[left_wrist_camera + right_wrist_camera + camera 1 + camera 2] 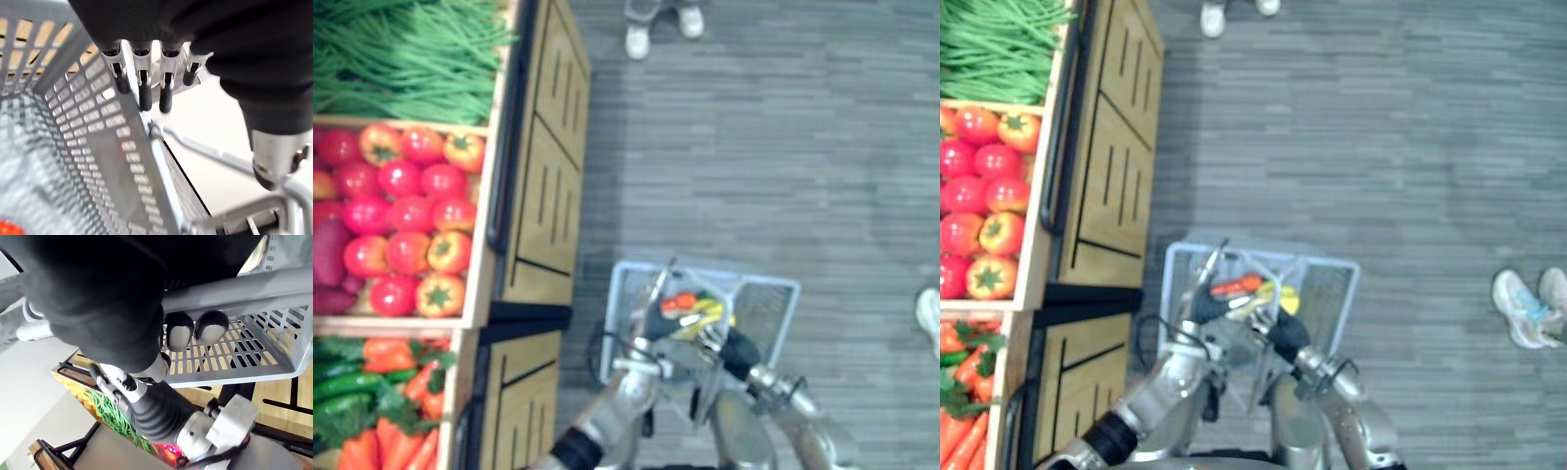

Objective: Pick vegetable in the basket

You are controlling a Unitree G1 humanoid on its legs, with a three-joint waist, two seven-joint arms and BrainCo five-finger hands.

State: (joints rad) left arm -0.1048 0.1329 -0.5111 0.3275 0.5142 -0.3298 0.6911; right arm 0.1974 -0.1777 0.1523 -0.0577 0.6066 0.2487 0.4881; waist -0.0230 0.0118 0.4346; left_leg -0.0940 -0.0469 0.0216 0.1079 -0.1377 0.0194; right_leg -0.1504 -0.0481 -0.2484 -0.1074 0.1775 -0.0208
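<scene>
Well, the robot's left hand [143, 81] hung by the wall of the grey basket [769, 294]. Its fingers were loose and fairly straight, with nothing in them. Its right hand [181, 330] was curled round the basket's handle [254, 289]. An orange vegetable [683, 301] and a yellow one [710, 313] lay inside the basket. More vegetables sat off to the robot's left, in the wooden stand [543, 186]. The carrots [386, 446] were closest and the tomatoes [401, 211] farther along. I think the left hand was the nearer one, and it was free, so it would have to reach out sideways to the left.
</scene>
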